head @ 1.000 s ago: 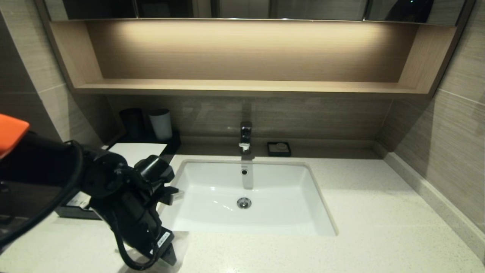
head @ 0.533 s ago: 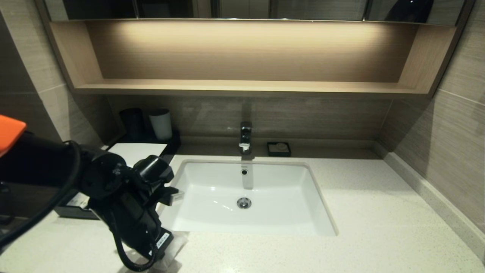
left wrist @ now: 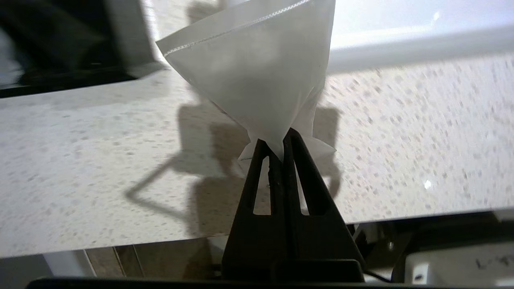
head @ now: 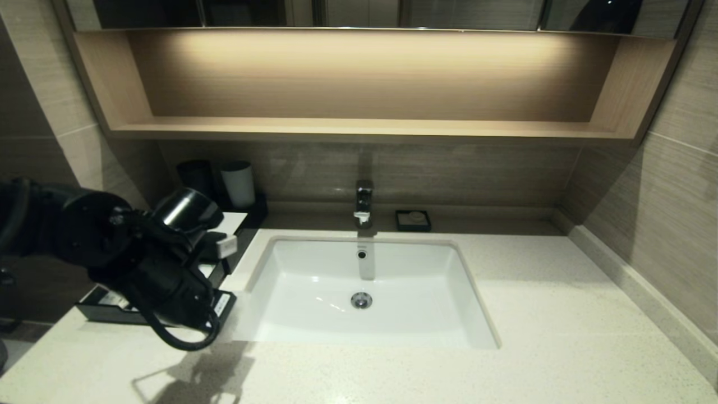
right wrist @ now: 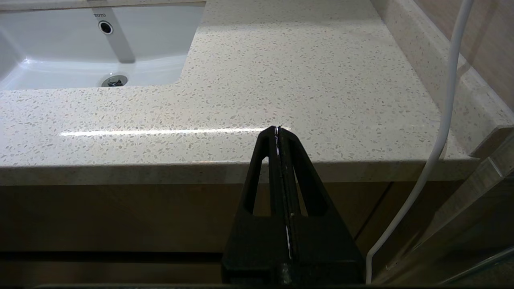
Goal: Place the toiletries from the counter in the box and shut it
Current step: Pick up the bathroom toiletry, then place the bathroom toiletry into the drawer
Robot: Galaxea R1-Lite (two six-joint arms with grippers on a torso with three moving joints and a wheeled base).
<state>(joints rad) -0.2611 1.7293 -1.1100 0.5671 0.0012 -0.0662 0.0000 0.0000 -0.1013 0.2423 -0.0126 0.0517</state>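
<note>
My left gripper [left wrist: 281, 146] is shut on a corner of a flat translucent white sachet [left wrist: 257, 76], one of the toiletries, which hangs clear above the speckled counter [left wrist: 401, 140]. In the head view the left arm [head: 151, 269] hovers at the left in front of the black box [head: 106, 306], hiding most of its drawer and the sachet. A strip of the box's white top panel [head: 234, 220] shows behind the arm. My right gripper [right wrist: 278, 129] is shut and empty, low in front of the counter's front edge [right wrist: 160, 172], out of the head view.
A white sink [head: 426, 280] with a faucet [head: 363, 202] sits mid-counter. A dark cup [head: 194, 177] and a pale cup [head: 238, 182] stand behind the box. A black soap dish [head: 413, 220] sits near the back wall. A white cable [right wrist: 441, 132] hangs beside my right gripper.
The left gripper shut on the sachet at the counter's front edge, then lifted it and swung back and left, toward the box. The right arm has not moved.
</note>
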